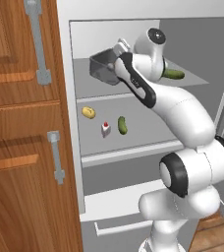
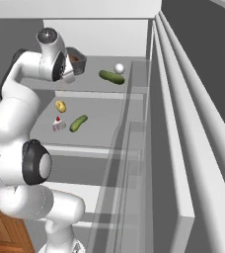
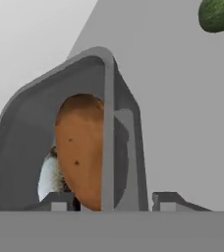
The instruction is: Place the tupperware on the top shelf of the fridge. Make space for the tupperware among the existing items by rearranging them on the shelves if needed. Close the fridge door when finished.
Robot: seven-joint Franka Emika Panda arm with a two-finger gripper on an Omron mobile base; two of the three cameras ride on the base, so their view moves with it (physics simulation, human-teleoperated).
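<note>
Gripper point(image 3: 106, 203) astride tupperware point(image 3: 45, 123) wall (cucumber point(image 3: 219, 14) well apart)

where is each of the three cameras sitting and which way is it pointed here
Left base view: behind the arm on its left, looking forward and down into the open fridge; the white arm rises from lower right to the tupperware on the top shelf.
Right base view: behind the arm on its right, looking along the fridge door; the arm rises from lower left.
Hand view: on the hand, looking along the gripper, whose fingertips straddle the tupperware's wall.
Shared: both base views show the cucumber, lemon, carton and pickle.
</note>
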